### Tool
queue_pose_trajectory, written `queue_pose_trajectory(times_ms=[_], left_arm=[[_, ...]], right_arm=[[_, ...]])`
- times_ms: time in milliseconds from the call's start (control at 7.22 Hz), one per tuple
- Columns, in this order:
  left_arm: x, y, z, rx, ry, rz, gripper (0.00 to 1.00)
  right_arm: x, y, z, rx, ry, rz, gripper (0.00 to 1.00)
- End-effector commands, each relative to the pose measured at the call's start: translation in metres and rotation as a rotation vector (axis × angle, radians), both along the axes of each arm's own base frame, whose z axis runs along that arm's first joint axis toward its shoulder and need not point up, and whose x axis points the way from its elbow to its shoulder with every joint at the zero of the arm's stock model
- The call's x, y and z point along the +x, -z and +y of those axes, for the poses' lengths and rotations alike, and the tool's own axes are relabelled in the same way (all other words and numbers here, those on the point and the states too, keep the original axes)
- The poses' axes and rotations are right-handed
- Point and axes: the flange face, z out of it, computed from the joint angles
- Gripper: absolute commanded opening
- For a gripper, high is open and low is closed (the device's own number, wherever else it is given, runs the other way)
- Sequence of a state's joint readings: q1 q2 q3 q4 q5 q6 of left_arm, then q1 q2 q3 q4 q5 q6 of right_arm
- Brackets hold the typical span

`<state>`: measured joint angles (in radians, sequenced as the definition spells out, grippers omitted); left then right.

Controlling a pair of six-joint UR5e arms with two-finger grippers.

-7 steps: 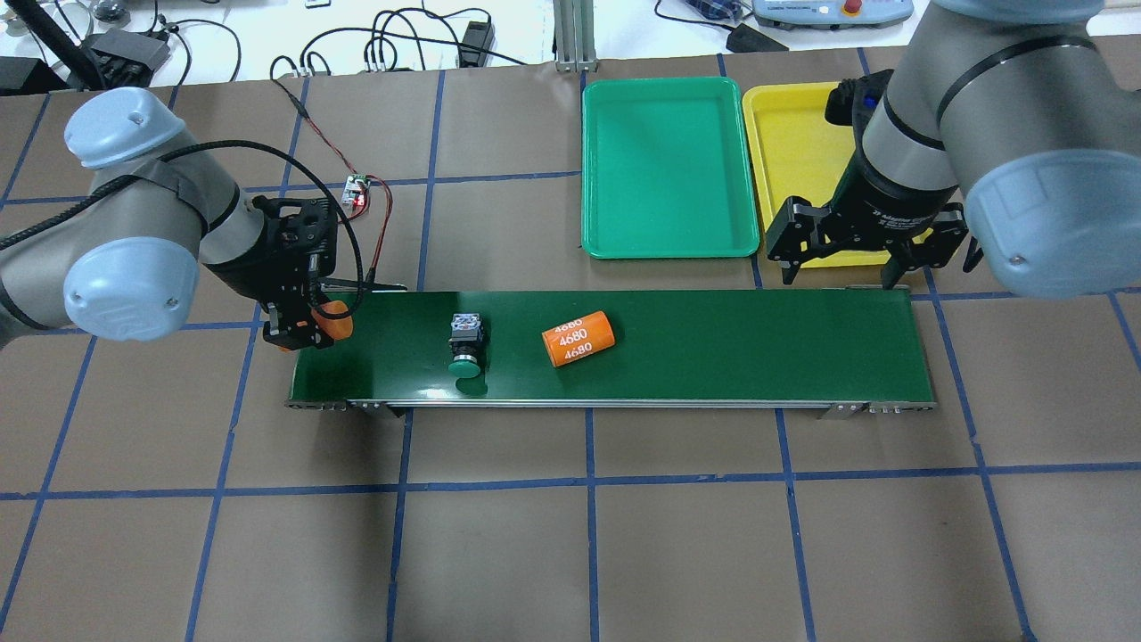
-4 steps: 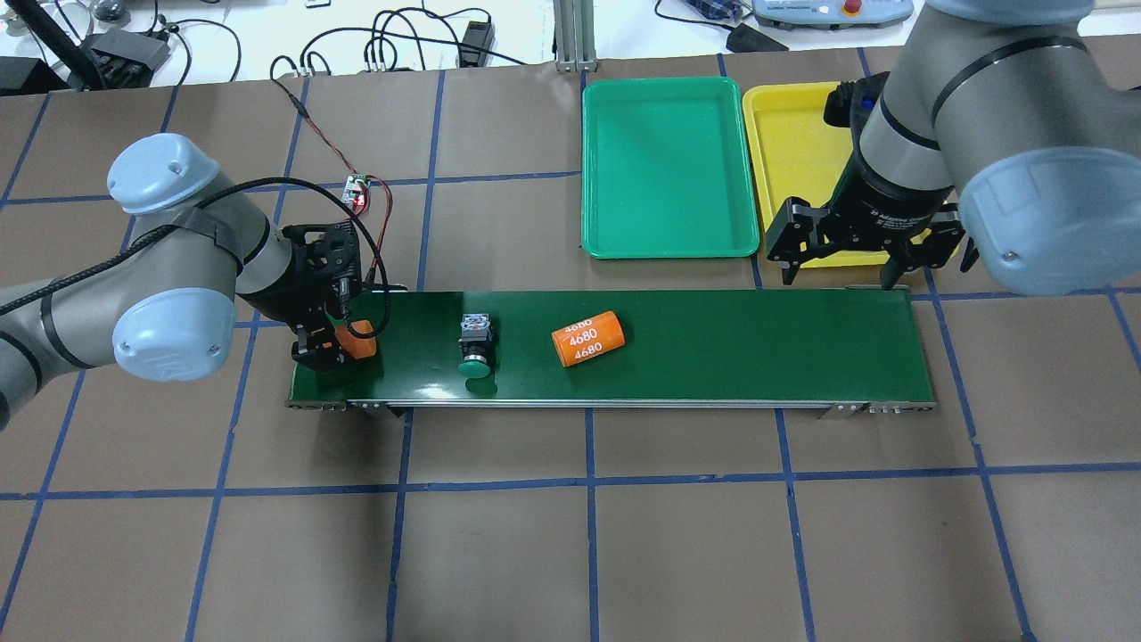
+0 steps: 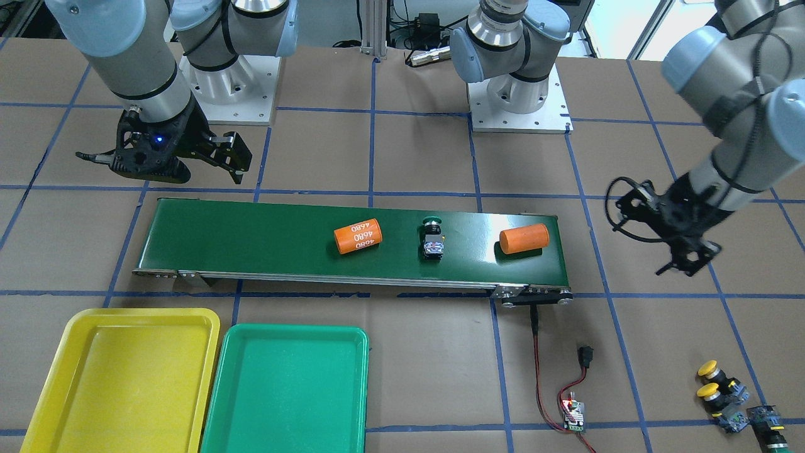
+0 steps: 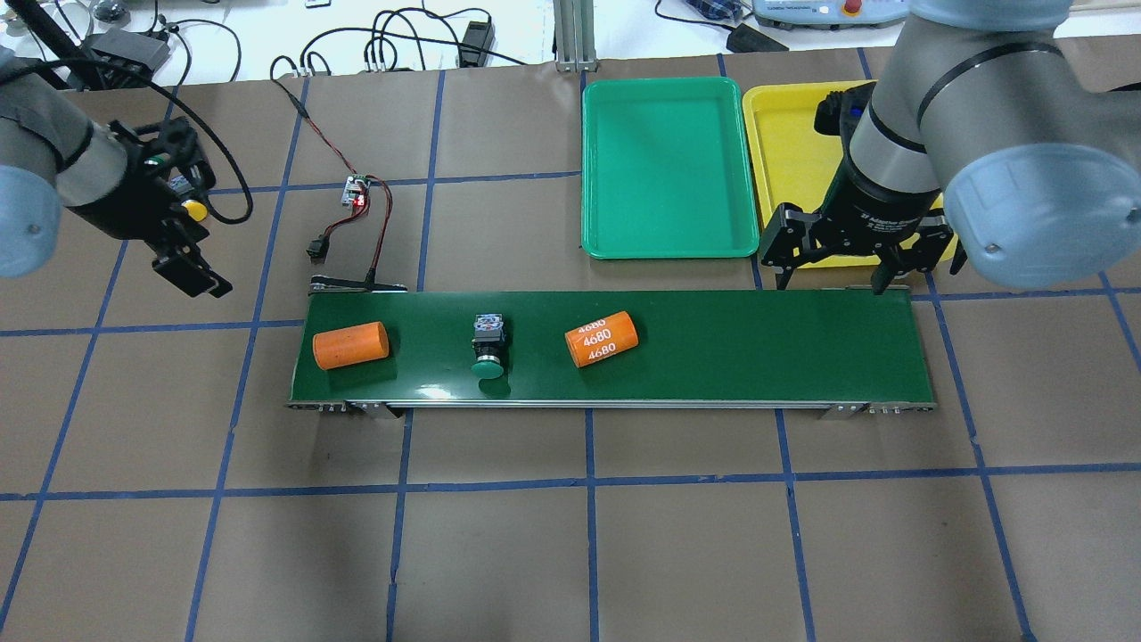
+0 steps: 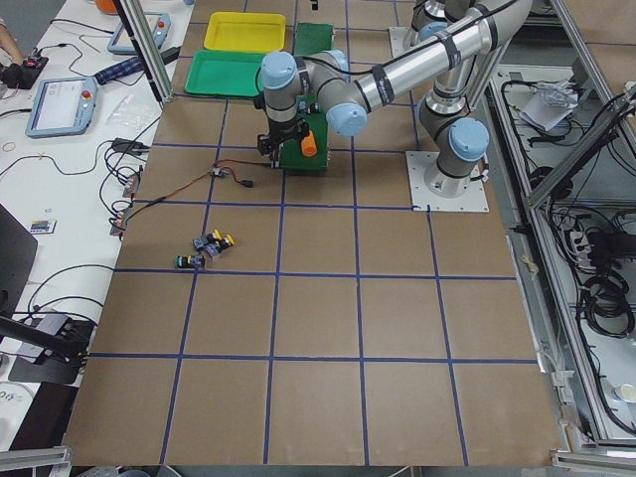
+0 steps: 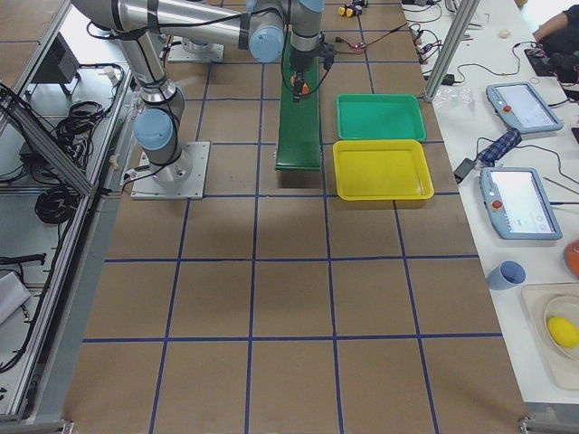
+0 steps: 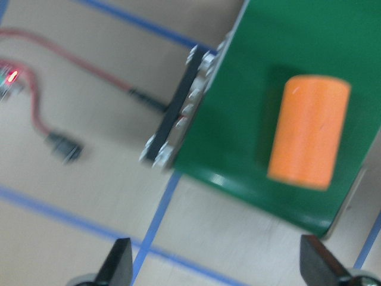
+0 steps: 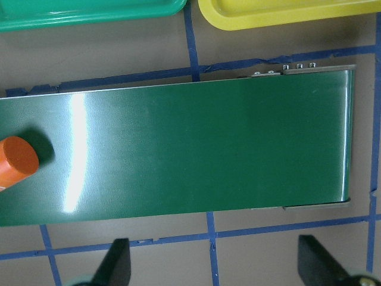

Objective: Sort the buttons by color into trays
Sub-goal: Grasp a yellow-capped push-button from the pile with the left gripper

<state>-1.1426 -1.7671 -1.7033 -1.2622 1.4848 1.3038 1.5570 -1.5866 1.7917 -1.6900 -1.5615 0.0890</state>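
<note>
One green-capped button (image 4: 488, 345) lies on its side on the dark green conveyor belt (image 4: 758, 348), in the belt's left half, with its cap turned to the near edge on the robot's side. It is between two orange cylinders and touches neither of them: a plain orange cylinder (image 4: 350, 345) lies to its left near the belt's end, and a cylinder marked "4680" (image 4: 602, 338) lies to its right.

Three more buttons lie close together on the tabletop (image 4: 570, 535), well to the left of the belt and on the far side. These are two yellow-capped buttons (image 3: 708, 369) and a second green-capped one (image 3: 767, 418).

The green tray (image 4: 669, 169) and the yellow tray (image 4: 784, 134) stand side by side beyond the belt's right half, with the yellow one on the right.

The right hand (image 4: 833, 278) hangs over the far edge of the belt at its right end, just before the yellow tray's near rim. Its fingers are spread wide and it holds nothing. The button on the belt is well to its left.

The left hand (image 7: 217, 271) is over the tabletop beyond the belt's left end, towards the far side. Its fingers are also wide apart, with nothing between them. The button on the belt is well to its right, and the group of three lies nearer to it
</note>
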Motion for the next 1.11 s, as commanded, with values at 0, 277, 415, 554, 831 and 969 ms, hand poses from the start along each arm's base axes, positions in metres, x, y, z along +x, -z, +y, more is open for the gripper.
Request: queue_pose_trajectory(times_ms=[0, 277, 415, 554, 831, 969], left_arm=[[0.07, 0.009, -0.08, -0.016, -0.395, -0.017, 1.0], [0.11, 0.064, -0.13, 0.036, -0.714, -0.027, 1.0], [0.14, 0.093, -0.132, 0.059, -0.859, -0.062, 1.0], [0.159, 0.117, -0.138, 0.055, -0.902, -0.085, 1.0], [0.166, 0.141, -0.143, 0.071, -0.913, -0.082, 1.0], [0.169, 0.149, -0.144, 0.079, -0.921, -0.077, 1.0]], right_arm=[[0.0, 0.003, -0.001, 0.009, -0.005, 0.0, 1.0], [-0.001, 0.003, -0.002, 0.003, -0.007, 0.007, 1.0], [-0.001, 0.003, -0.001, 0.011, -0.006, 0.01, 1.0], [0.0, 0.002, -0.002, 0.002, -0.003, 0.0, 1.0], [0.0, 0.002, -0.001, 0.005, -0.003, -0.005, 1.0], [0.0, 0.002, -0.003, -0.003, -0.003, -0.005, 1.0]])
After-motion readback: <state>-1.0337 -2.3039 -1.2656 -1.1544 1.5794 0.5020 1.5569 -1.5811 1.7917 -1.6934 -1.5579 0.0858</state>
